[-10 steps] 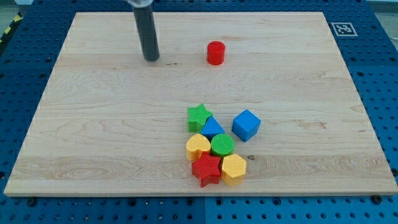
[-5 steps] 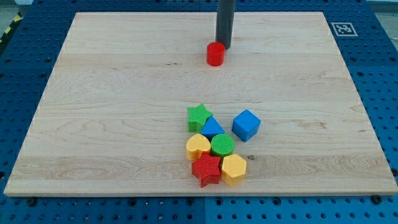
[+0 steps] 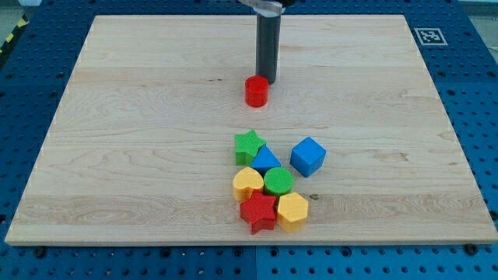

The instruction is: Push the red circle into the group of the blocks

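Observation:
The red circle [image 3: 256,91] stands on the wooden board [image 3: 117,155], above the middle. My tip [image 3: 267,80] touches its upper right side. Below it lies the group: a green star [image 3: 248,146], a blue triangle [image 3: 266,161], a blue cube [image 3: 308,156], a yellow heart [image 3: 247,183], a green circle [image 3: 278,181], a red star [image 3: 258,211] and a yellow hexagon [image 3: 292,211]. The red circle is apart from the group, about a block's width and more above the green star.
A black-and-white marker tag [image 3: 429,36] sits at the board's top right corner. The board rests on a blue perforated table [image 3: 23,93].
My tip swept from the view's upper left to the red circle's top right, then pushed it down and to the left, nearer the group. The group has not moved.

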Robot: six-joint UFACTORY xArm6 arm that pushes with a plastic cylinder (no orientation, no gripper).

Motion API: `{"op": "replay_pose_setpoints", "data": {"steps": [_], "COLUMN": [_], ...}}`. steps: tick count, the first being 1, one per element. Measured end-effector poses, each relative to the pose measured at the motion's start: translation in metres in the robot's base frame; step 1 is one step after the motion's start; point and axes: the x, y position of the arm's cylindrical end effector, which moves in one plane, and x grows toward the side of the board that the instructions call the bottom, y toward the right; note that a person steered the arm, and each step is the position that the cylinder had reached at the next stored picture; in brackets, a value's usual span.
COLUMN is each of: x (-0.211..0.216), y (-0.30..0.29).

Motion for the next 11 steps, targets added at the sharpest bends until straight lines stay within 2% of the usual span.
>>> {"op": "replay_pose_setpoints", "data": {"steps": [1, 2, 3, 5, 8, 11], "x": [0.032, 0.043, 0.030, 0.031, 0.076, 0.090], "y": [0.000, 0.000, -0.007, -0.040, -0.036, -0.026]}}
